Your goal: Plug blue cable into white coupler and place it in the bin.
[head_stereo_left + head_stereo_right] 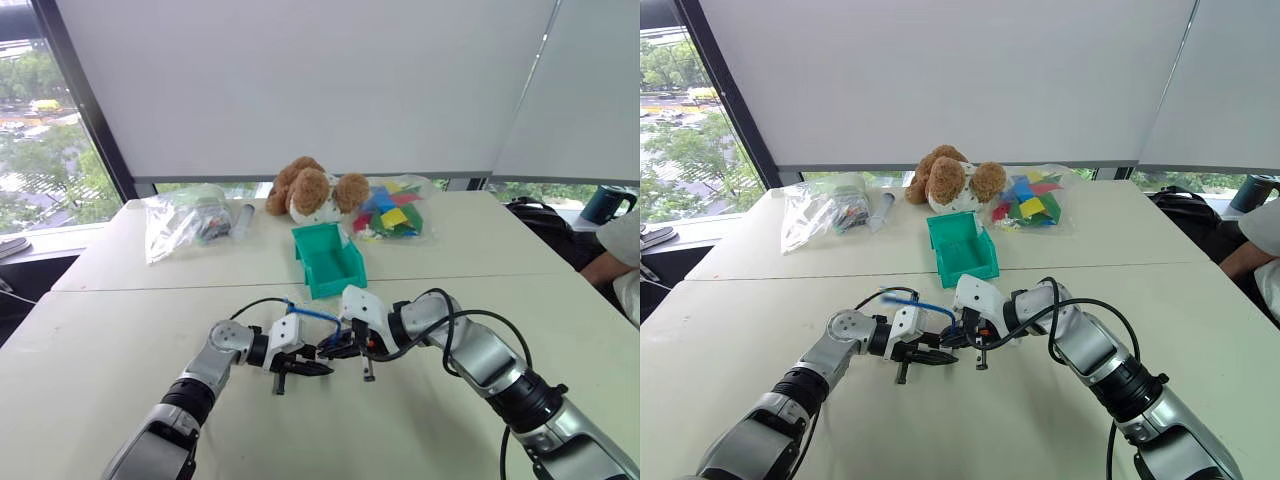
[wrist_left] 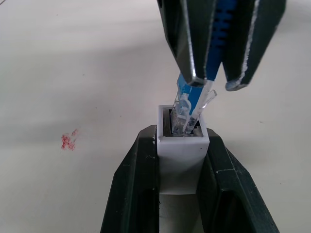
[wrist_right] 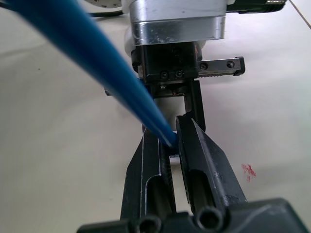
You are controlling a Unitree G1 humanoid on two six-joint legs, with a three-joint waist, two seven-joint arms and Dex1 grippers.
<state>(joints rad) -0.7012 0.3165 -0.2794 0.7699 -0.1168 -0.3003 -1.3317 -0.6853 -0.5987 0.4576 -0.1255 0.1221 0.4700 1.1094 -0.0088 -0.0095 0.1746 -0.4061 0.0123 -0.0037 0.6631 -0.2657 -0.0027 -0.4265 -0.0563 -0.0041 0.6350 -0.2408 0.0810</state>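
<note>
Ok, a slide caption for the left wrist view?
Left fingers clamp the white coupler while the blue cable plug enters its socket.

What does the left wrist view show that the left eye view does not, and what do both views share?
Left wrist view alone: the clear plug tip entering the socket of the white coupler, and a red mark on the table. Left eye view alone: the bin, a plush toy, a bag of coloured blocks and another clear bag. Both: the blue cable, the left gripper shut on the coupler, the right gripper shut on the cable.
</note>
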